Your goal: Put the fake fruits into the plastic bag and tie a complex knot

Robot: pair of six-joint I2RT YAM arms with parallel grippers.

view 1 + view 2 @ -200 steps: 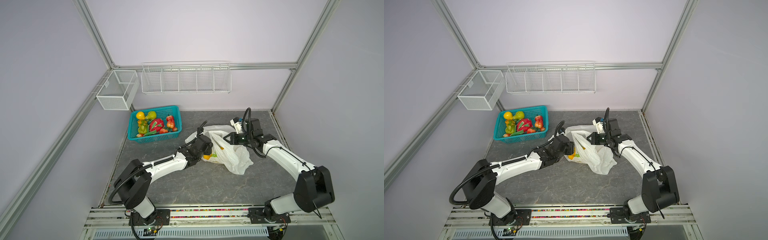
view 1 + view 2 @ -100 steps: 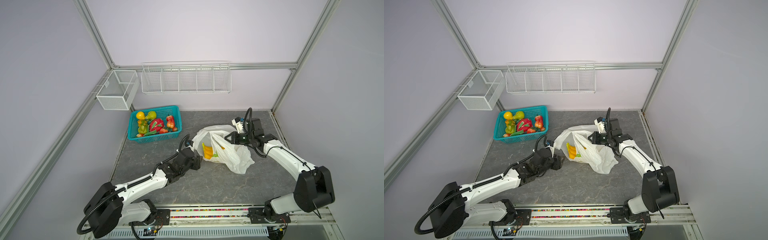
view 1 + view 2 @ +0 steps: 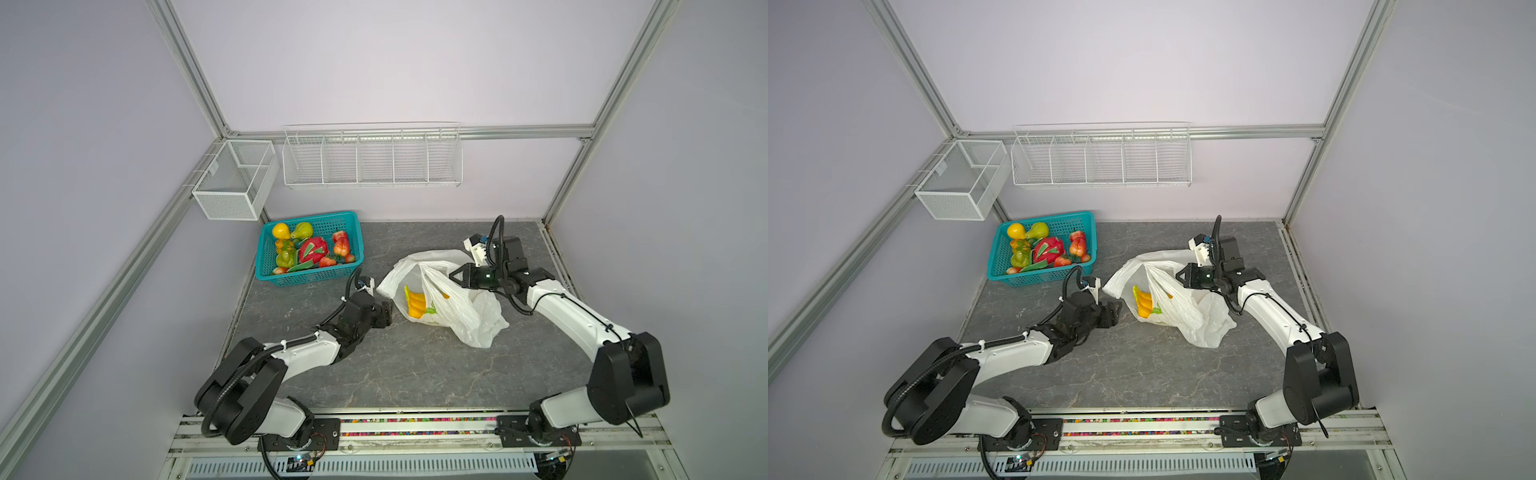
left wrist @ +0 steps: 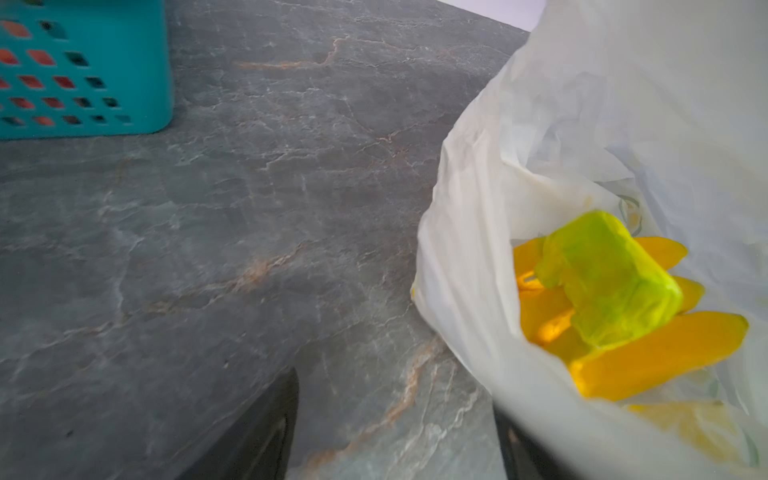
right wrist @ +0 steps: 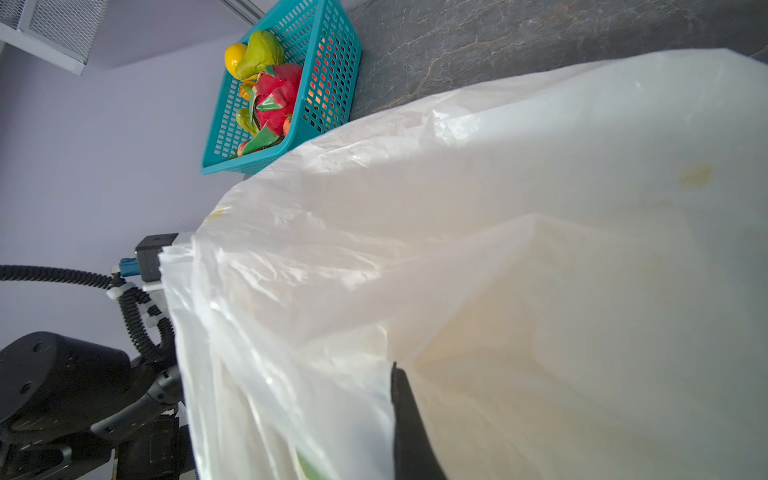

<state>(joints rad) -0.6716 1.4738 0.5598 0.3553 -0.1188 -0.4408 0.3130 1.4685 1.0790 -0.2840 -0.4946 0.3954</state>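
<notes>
Grey marbled tabletop (image 3: 415,365), lilac walls (image 3: 374,62); right tool (image 3: 452,275) pinches bag (image 3: 469,316); left tool (image 3: 388,311) apparently spread.

We count 1 bag (image 3: 469,316), 1 banana bunch (image 3: 415,305) inside, 1 basket (image 3: 316,279), 2 racks (image 3: 232,187) (image 3: 374,162) and 2 arms (image 3: 307,357) (image 3: 573,316).

White bag (image 3: 473,320) with faint yellow-green print; yellow bananas (image 4: 648,361) capped lime-green; teal lattice basket (image 3: 316,277); grey table (image 3: 415,374) veined rust and white

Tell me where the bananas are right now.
In a top view the bananas lie inside the open plastic bag, between the left claw and the right claw, which pinches the bag's rim.
</notes>
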